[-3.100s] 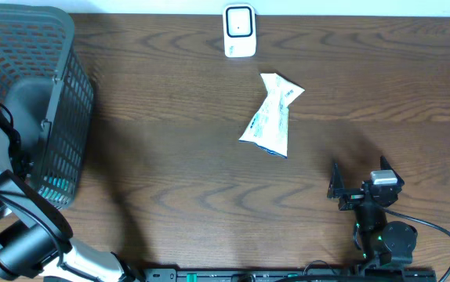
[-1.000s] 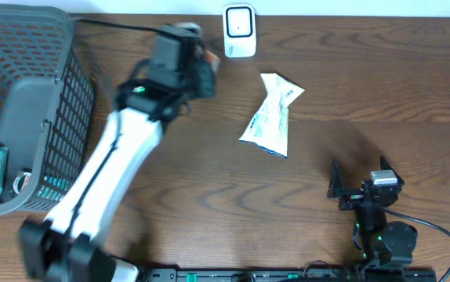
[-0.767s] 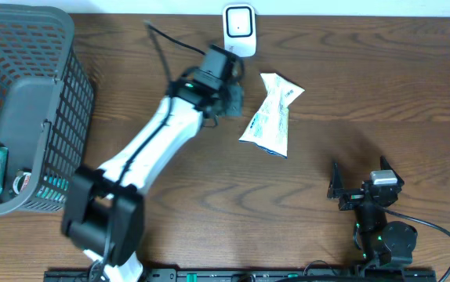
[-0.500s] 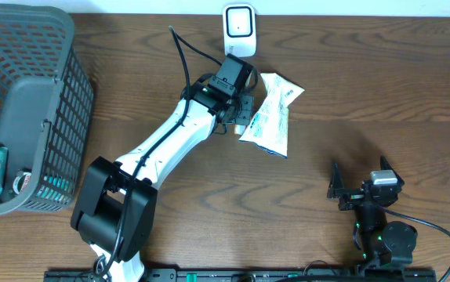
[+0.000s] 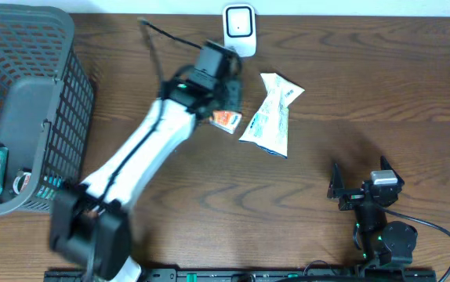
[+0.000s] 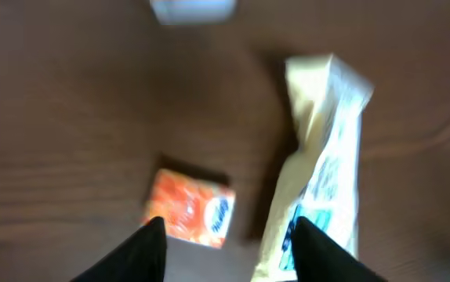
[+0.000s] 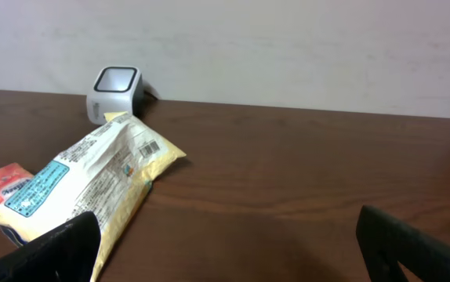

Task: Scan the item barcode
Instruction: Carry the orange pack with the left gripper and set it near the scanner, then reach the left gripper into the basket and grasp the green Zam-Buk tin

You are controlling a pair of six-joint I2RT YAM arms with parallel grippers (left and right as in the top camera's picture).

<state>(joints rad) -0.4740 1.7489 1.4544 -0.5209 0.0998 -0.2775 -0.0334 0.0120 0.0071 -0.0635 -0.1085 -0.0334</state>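
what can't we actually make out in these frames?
- Print on the orange packet: blurred in left wrist view, too small overhead.
- The scanner: cut off by left wrist view's top edge.
- Barcode on the bag: too small to read in right wrist view.
- Inside of the basket: overhead, partly hidden by its wall.

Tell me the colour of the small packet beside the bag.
The small packet is orange with a blue-white patch; clearest in left wrist view.
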